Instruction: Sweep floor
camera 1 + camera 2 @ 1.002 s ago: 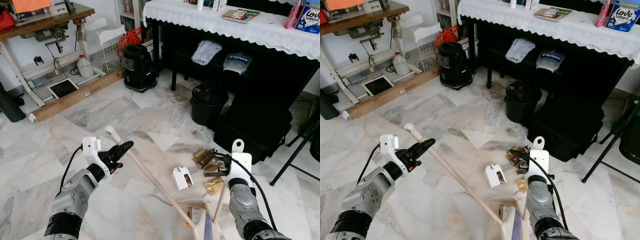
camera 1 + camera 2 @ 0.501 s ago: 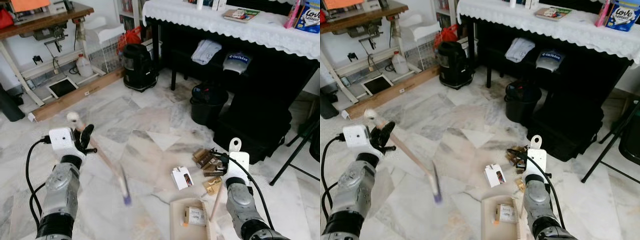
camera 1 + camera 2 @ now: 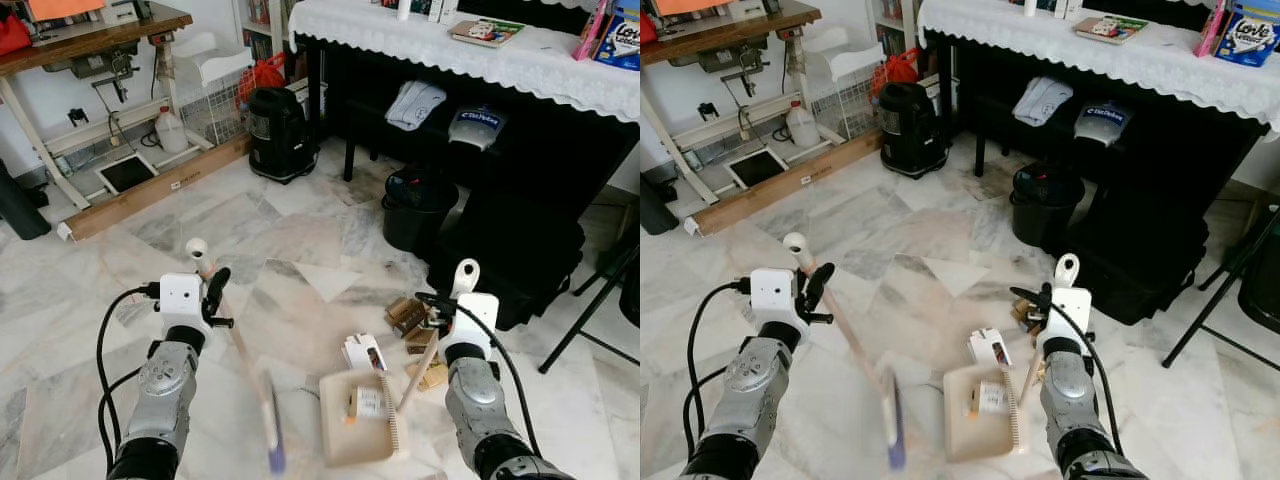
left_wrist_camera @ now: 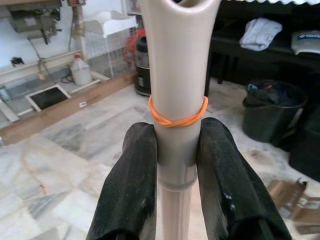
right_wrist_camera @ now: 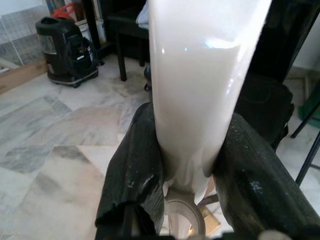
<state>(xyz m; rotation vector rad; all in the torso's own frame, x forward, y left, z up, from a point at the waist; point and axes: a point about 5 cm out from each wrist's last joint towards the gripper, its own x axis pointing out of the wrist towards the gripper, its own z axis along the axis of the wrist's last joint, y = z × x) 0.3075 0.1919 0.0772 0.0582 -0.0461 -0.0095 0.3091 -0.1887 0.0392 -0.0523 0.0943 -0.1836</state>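
I see the marble floor (image 3: 300, 240) spread before me. The broom (image 3: 235, 345) runs long-axis from its rounded cap at 11 o'clock to its blurred head at 6 o'clock, slanting down toward me; the bristles are too smeared to make out. My left gripper (image 4: 174, 150) clamps the broom's handle just below an orange rubber band (image 4: 178, 119). The dustpan (image 3: 352, 420) lies flat at 5 o'clock, its handle rising toward 1 o'clock, a small box (image 3: 366, 401) in it. My right gripper (image 5: 187, 145) grips that handle tightly. Cardboard scraps (image 3: 408, 315) lie near the dustpan at 2 o'clock, partly hidden by my right arm.
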